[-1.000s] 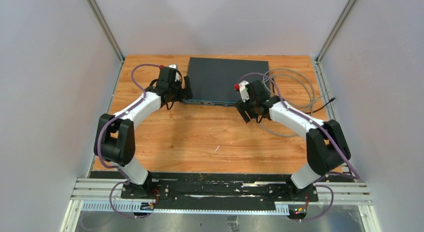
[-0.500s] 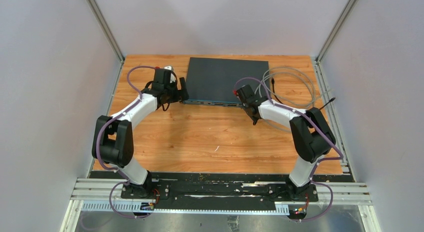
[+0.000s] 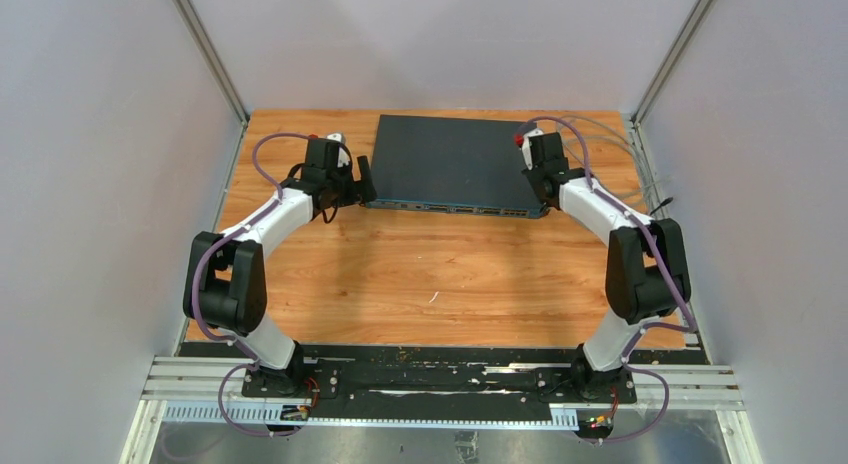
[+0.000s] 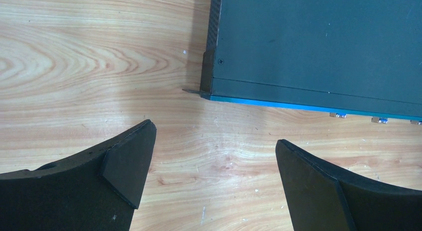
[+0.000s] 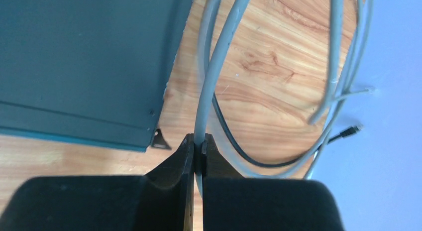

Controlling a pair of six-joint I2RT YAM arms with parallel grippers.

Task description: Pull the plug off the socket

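The dark switch box (image 3: pixel 455 159) lies at the back of the table, its sockets (image 3: pixel 450 208) in a row on the front face. My right gripper (image 3: pixel 548 187) is by the box's right front corner. In the right wrist view it (image 5: pixel 198 141) is shut on a grey cable (image 5: pixel 219 57) that runs up out of the jaws. The plug is hidden behind the fingers. My left gripper (image 3: pixel 362 179) stands open at the box's left front corner (image 4: pixel 206 91), with only bare wood between its fingers (image 4: pixel 129 166).
Loops of grey cable (image 3: pixel 605 134) and a black cable (image 5: pixel 259 159) lie on the wood right of the box, with loose ends (image 5: pixel 366 90) near the right wall (image 5: pixel 398 141). The wooden tabletop (image 3: pixel 430 274) runs on in front of the box.
My right gripper has shut and moved from the box's front face to its right front corner, taking the grey cable along. The cable loops shifted back. The left arm barely moved.
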